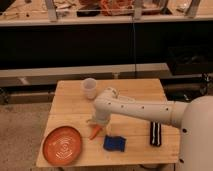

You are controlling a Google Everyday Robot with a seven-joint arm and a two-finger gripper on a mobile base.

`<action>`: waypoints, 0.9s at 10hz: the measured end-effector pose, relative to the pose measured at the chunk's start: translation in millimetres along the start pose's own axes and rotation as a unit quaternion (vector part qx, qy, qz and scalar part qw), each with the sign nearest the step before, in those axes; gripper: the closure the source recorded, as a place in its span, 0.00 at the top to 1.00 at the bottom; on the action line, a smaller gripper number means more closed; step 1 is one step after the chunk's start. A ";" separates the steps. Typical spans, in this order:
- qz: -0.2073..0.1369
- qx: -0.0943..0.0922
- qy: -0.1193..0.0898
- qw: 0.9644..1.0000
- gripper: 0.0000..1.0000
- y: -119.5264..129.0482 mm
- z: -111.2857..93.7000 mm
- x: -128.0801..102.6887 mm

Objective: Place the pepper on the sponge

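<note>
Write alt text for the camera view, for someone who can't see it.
A white robot arm reaches over a wooden table, its open gripper just above the orange pepper, near the blue sponge. An orange plate, a white cup and a black striped block also sit there.

Wooden table [70, 107] — plate [62, 145], pepper [95, 133], sponge [114, 143], cup [89, 88], black block [156, 133]; gripper [97, 122] above pepper.

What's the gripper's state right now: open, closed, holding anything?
Gripper: open, fingers down at the pepper on the table, not closed on it; the sponge lies bare close by.
</note>
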 end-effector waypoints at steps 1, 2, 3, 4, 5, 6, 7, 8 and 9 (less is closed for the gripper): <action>0.000 0.000 0.000 1.000 0.80 0.1 0.0 -0.1; -0.001 0.000 0.000 1.000 0.80 0.1 -0.3 0.1; -0.002 -0.001 0.000 1.000 0.80 0.7 0.4 -0.2; -0.002 -0.003 -0.001 1.000 0.80 1.5 0.6 -0.5; -0.001 -0.002 -0.002 1.000 0.80 1.1 1.0 -1.0; -0.001 -0.002 -0.003 1.000 0.80 0.8 1.5 -1.3; -0.001 -0.002 -0.004 1.000 0.80 1.1 2.3 -2.0; -0.001 -0.002 -0.004 1.000 0.80 1.1 2.4 -2.4; -0.002 -0.003 -0.005 1.000 0.80 1.3 2.4 -2.7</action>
